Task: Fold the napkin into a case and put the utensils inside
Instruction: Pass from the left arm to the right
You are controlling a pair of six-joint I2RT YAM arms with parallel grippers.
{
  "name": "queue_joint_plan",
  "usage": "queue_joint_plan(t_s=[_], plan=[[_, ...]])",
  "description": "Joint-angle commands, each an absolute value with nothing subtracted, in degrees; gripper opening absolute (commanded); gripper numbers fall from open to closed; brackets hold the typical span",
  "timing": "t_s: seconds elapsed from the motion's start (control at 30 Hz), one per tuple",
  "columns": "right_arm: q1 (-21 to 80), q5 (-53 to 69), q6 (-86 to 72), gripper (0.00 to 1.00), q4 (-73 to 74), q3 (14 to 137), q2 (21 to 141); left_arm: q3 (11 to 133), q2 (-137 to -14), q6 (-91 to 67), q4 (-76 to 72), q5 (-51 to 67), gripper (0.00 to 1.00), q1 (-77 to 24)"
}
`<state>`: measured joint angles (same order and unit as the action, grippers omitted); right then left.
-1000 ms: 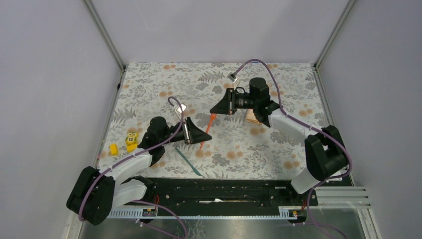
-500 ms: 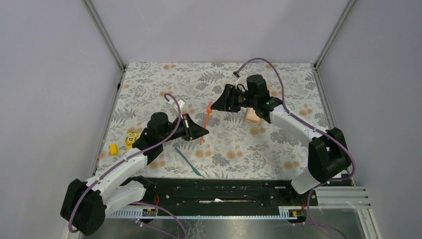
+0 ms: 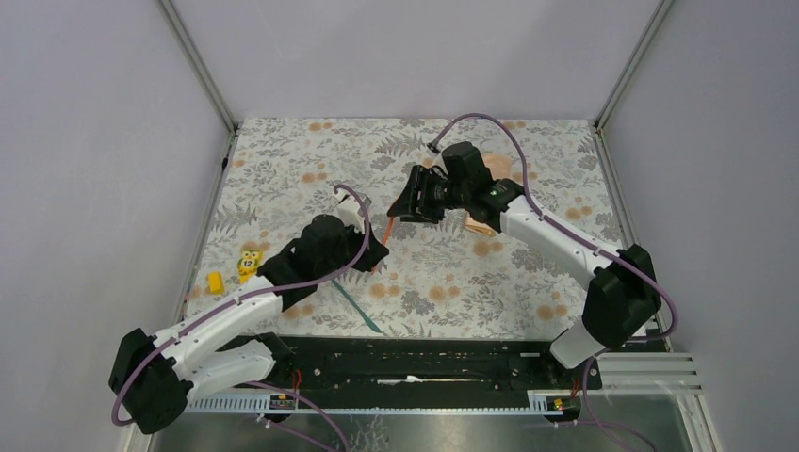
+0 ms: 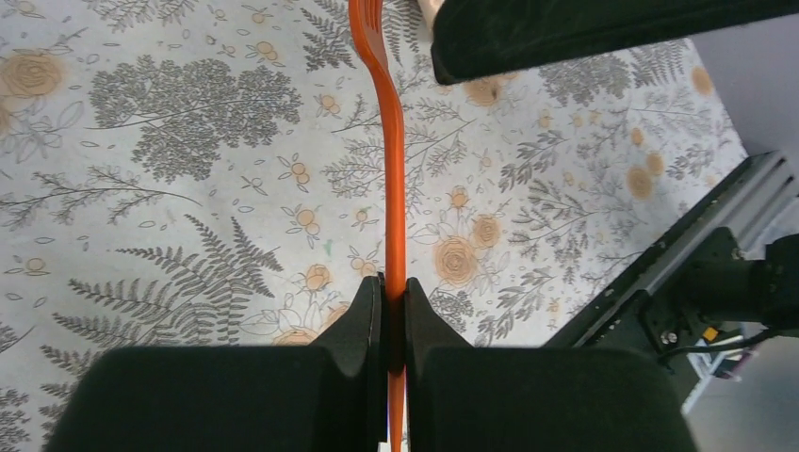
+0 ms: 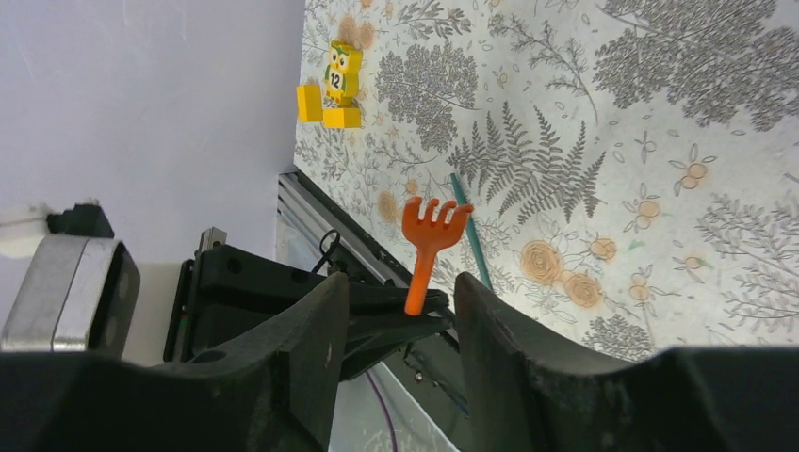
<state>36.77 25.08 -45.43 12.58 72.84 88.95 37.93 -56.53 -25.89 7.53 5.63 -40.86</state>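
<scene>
Fork [image 4: 391, 169] sits clamped in left tool [image 4: 394, 294]; right tool [image 5: 400, 287] stands parted near its tines.

Orange-red fork [image 4: 393, 188] — smooth plastic, faint sheen. Grey floral tablecloth [image 4: 170, 141] — matt printed cloth. Left gripper fingers [image 4: 363, 325]: matt black plastic.

fork [image 4: 393, 188] above tablecloth [image 3: 283, 160], other utensil [image 3: 358, 306] lower, blocks [image 3: 247, 266] left
</scene>
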Motion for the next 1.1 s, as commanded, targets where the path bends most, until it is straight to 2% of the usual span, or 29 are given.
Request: queue_joint_plan(t_s=[0.0,0.17,0.27,0.87,1.0,1.07], plan=[[38.93,22.21,-47.26,0.48,14.49,76.02,90.95,40.61,-56.67,-22.92,7.51,0.49,0.0,-42.1],[39.26,21.61,-47.5,0.29,14.67,76.38,91.69,40.44,-56.61,-22.94,7.43,0.19,0.0,-43.09],[39.49,21.74,-47.54,0.27,14.6,76.42,92.34,40.61,-56.64,-22.77,7.38,0.18,0.0,-43.3],[39.72,22.59,-48.82,0.27,12.21,75.94,93.91,40.98,-57.15,-22.32,7.39,-1.99,0.0,-44.91],[39.73,22.62,-48.95,0.19,11.87,75.69,93.73,41.13,-57.54,-22.24,7.39,-2.11,0.0,-45.08],[39.77,22.57,-48.87,0.09,11.83,75.47,93.53,41.13,-57.49,-22.36,7.39,-2.27,0.0,-45.09]])
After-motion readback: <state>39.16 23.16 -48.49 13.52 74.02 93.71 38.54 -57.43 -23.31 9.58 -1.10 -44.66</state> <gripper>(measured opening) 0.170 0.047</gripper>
